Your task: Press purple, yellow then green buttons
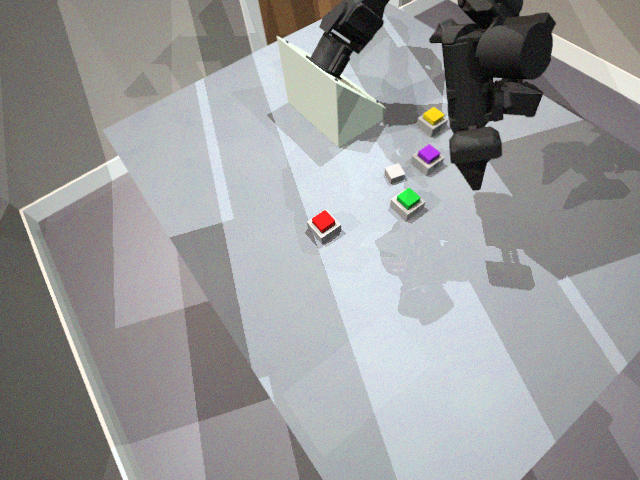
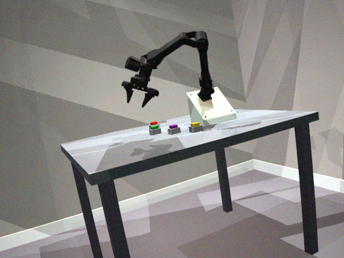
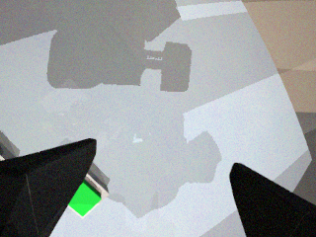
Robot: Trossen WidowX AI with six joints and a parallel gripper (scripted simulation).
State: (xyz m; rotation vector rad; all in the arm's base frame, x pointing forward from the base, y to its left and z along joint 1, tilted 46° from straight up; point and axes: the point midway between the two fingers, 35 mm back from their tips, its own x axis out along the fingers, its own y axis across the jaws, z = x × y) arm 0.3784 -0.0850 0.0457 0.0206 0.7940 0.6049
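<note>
I hold the gripper (image 2: 140,100) high above the table (image 2: 83,166), jaws spread and empty, while the purple button (image 1: 428,152) sits at six o'clock of the yellow button (image 1: 433,114); I judge it a stiff, sprung cap to push squarely top-centre, not grasp.

Top view: the black arm's upper links (image 1: 356,20) run off the upper edge. Exterior view: the red square button (image 2: 153,122) is half hidden behind the green square button (image 2: 154,127); the small white block is not visible. Wrist view: the 2 black fingers are cropped by the lower edge; 1 covers part of the green button, and the red button is out of view.
</note>
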